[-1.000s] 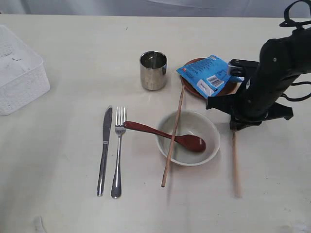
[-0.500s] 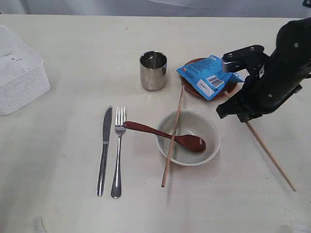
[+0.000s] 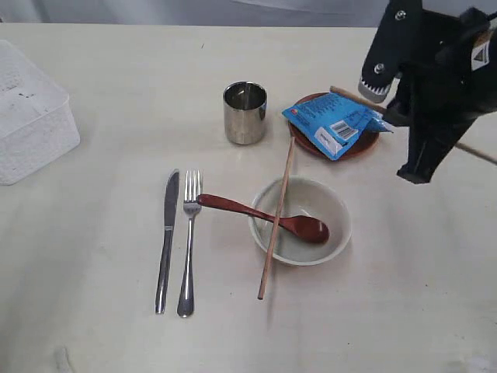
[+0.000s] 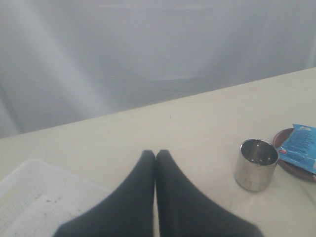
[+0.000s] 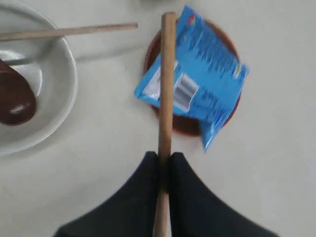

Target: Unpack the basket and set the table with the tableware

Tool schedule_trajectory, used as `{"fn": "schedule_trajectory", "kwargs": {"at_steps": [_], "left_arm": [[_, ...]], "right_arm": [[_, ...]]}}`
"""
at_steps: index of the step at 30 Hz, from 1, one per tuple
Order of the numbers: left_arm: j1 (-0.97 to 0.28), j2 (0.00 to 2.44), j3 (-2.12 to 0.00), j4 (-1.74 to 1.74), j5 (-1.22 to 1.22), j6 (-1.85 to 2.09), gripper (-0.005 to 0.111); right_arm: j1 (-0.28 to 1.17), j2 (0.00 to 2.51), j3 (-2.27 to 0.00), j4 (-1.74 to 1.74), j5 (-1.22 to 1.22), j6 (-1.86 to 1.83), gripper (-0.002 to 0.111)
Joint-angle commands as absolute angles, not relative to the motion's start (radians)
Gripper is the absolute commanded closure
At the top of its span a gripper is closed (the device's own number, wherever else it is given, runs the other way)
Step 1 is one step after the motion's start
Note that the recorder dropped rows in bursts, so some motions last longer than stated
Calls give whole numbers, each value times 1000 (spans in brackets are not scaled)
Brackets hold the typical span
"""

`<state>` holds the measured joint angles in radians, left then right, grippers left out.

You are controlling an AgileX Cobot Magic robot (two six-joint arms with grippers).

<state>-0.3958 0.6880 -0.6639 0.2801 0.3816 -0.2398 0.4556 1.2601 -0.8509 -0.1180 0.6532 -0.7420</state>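
My right gripper [image 5: 164, 157] is shut on a wooden chopstick [image 5: 167, 74], held in the air above the brown-red plate [image 3: 366, 144]. The right arm [image 3: 435, 70] hangs at the back right. The other chopstick [image 3: 277, 221] leans across the pale bowl [image 3: 336, 233], which holds the dark red spoon [image 3: 264, 214]. Knife [image 3: 167, 241] and fork [image 3: 189, 241] lie side by side on the table [image 3: 101, 326]. The steel cup [image 3: 245, 113] stands behind them. The white basket [image 3: 31, 116] is at the far left. My left gripper [image 4: 155, 154] is shut and empty, near the basket.
A blue snack packet [image 3: 330, 120] lies on the plate, under the held chopstick in the right wrist view. A grey curtain [image 4: 148, 49] hangs behind the table's far edge.
The right arm has risen from the table and moved back, lifting the chopstick off the surface beside the bowl up over the plate. Nothing else moved.
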Motion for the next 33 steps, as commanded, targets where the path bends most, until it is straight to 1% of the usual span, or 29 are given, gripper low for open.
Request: {"fn": "schedule_trajectory", "kwargs": {"at_steps": [1, 3, 4, 9, 11, 16, 21, 25, 33], "left_arm": [[-394, 684, -659, 283, 382, -248, 106], [-394, 684, -659, 283, 382, -248, 106], [-394, 684, -659, 283, 382, -248, 106], [-394, 684, -659, 283, 380, -248, 106], [-394, 684, -659, 283, 380, -248, 106], [-394, 684, -659, 283, 380, -248, 106], [-394, 684, -659, 283, 382, -245, 106], [-394, 684, -659, 283, 383, -236, 106], [-394, 684, -659, 283, 383, -236, 106]], "right_arm": [[580, 1205, -852, -134, 720, -1234, 109], [632, 1206, -852, -134, 821, -1530, 109], [657, 1206, -852, -134, 852, -1619, 109], [750, 1215, -852, -200, 848, -1714, 109], [796, 1222, -852, -211, 844, -1822, 109], [902, 1334, -847, -211, 850, -1851, 109], [920, 1433, -847, -213, 730, -1851, 109], [920, 1518, -847, -300, 733, -1841, 109], [920, 1520, -828, -300, 706, -1840, 109]]}}
